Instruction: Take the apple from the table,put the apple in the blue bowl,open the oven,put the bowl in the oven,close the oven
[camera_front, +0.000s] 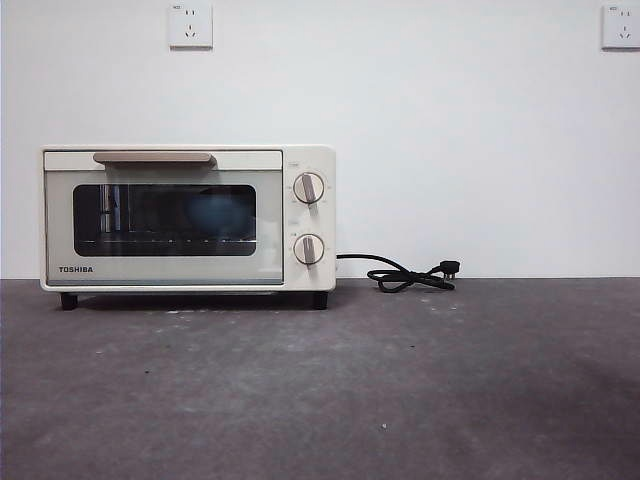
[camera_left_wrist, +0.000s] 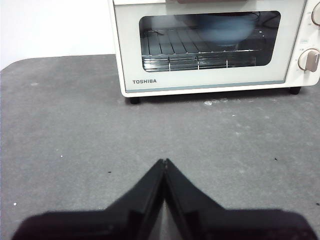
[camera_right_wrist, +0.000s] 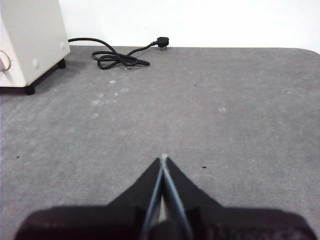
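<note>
Oven (camera_front: 188, 218) door shut on blue bowl (camera_left_wrist: 227, 29), cord (camera_front: 408, 275) coiled beside; both claws pinched closed, empty.

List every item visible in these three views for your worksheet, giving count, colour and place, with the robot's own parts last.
oven: one, cream-white, on the table's far left by the wall, door closed.
blue bowl: one, light blue, inside the oven on the rack, blurred behind the glass.
apple: not visible.
cord: one, black, coiled on the table beside the oven, unplugged.
wall sockets: two, white, high on the wall.
table: one, dark grey.
left gripper: one, black, shut, above the table before the oven.
right gripper: one, black, shut, above bare table.
</note>
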